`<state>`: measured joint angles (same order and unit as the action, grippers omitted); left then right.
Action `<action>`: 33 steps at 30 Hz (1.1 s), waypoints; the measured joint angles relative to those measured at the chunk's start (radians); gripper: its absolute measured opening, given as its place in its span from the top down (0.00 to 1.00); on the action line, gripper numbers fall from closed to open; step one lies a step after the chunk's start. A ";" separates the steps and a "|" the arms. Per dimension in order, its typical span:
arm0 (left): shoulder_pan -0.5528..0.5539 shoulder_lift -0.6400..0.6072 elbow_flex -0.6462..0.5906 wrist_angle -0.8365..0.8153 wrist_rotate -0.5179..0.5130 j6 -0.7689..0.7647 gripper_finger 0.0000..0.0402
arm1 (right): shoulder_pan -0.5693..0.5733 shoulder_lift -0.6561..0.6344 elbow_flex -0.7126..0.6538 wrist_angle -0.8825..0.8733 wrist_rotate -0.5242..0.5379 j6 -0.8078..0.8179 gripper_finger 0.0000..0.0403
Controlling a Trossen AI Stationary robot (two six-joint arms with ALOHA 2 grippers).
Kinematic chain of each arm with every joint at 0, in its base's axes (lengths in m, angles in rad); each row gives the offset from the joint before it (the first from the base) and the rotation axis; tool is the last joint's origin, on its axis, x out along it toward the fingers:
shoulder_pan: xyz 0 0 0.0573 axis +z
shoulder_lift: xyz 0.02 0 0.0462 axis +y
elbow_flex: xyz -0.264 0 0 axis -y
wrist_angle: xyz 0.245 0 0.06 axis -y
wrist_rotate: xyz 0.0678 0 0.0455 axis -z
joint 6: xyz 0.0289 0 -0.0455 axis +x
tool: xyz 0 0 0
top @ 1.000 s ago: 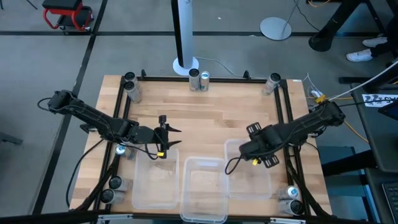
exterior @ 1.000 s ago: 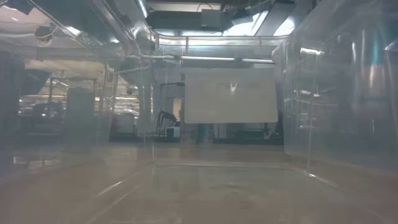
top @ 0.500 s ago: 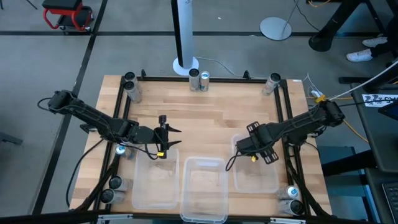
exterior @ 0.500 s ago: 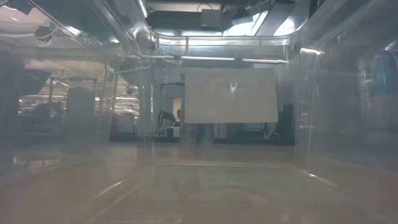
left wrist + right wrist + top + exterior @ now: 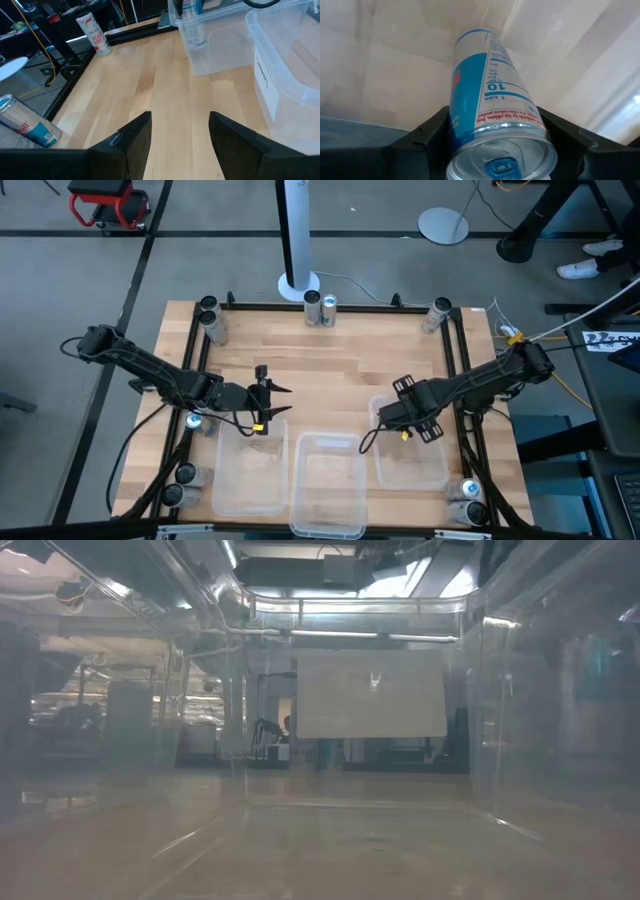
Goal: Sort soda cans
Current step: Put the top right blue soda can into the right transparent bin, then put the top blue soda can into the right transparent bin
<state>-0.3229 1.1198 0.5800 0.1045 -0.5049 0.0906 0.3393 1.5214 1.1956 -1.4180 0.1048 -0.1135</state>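
My right gripper (image 5: 398, 418) points down over the far left corner of the right clear bin (image 5: 432, 472) and is shut on a blue-and-silver soda can (image 5: 487, 95). The left wrist view shows that can (image 5: 192, 15) through the bin's wall. My left gripper (image 5: 264, 395) hovers open and nearly level just beyond the left bin (image 5: 248, 475), with bare wood between its fingers (image 5: 135, 137). Other soda cans stand along the table frame: two at the far middle (image 5: 320, 306), two at the far left corner, one at the far right corner (image 5: 208, 320) (image 5: 438, 314), and some at the near corners (image 5: 180, 483) (image 5: 470, 500). My right gripper pinches the can between its two fingers (image 5: 432, 132) on opposite sides of the can's wall, close under its top rim (image 5: 470, 145). The fingers come from above, pointing down. The can hangs below them, top and tab up, its lower end inside the bin; whether it touches the bin does not show.
A middle clear bin (image 5: 328, 485) sits between the other two along the near edge. A can is by the left rail. A white stand's base (image 5: 298, 282) is beyond the far edge.
My right gripper has sunk with the can and drifted a little toward the table's left, so the can is lower inside the right bin. That bin has slid slightly toward the table's right edge.
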 joint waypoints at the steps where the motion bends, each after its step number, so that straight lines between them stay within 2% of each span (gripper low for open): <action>1: 0.000 0.000 0.000 -0.001 0.000 0.000 0.53 | 0.000 0.000 -0.012 0.002 -0.002 0.000 0.40; 10: 0.000 0.000 0.000 -0.007 0.000 0.001 0.53 | 0.000 -0.003 -0.083 0.041 -0.008 -0.001 0.39; 17: 0.000 0.000 0.000 -0.007 0.000 0.001 0.53 | 0.001 -0.003 -0.084 0.057 0.007 -0.004 0.29; 20: 0.000 0.000 0.000 -0.009 0.000 -0.002 0.53 | 0.000 -0.001 -0.080 0.056 -0.018 -0.004 0.25; 25: 0.000 0.000 0.000 -0.010 0.000 -0.004 0.53 | 0.000 -0.001 -0.002 0.020 -0.027 -0.016 0.20; 33: 0.000 0.000 0.001 -0.012 0.000 -0.005 0.53 | 0.000 -0.001 0.198 -0.098 0.008 -0.019 0.20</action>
<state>-0.3229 1.1198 0.5808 0.0929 -0.5049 0.0860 0.3397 1.5208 1.3940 -1.5155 0.1125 -0.1327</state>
